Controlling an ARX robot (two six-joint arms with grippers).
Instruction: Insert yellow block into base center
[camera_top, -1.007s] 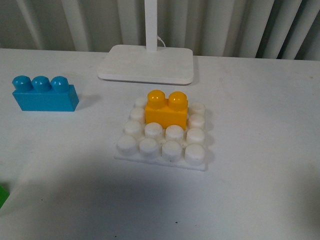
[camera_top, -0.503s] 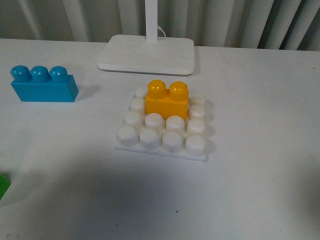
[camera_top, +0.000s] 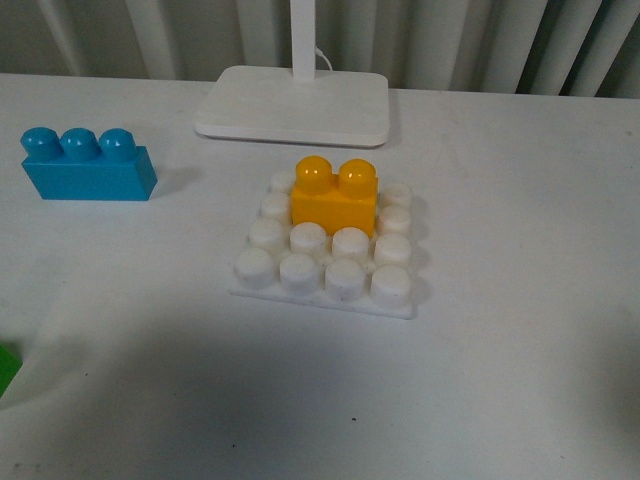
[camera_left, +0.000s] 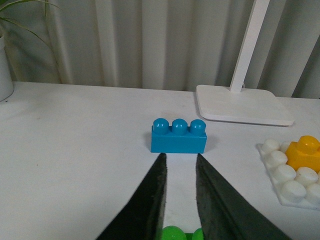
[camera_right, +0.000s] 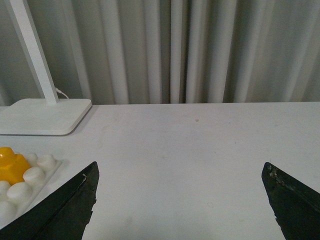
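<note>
Table (camera_top: 520, 380) carries everything, and neither arm shows in my front view. Largest of the task pieces, the base (camera_top: 300, 296) lies ahead and to the side of both sets of jaws. I see the yellow block (camera_top: 334, 198) seated on its rear middle studs, touched by nothing, so I judge the insertion done, though slightly back of centre. My right gripper (camera_right: 180, 200) is spread wide and empty. My left gripper (camera_left: 179, 162) is narrowly parted; a green piece (camera_left: 180, 233) lies between the fingers, cut off, contact unclear.
</note>
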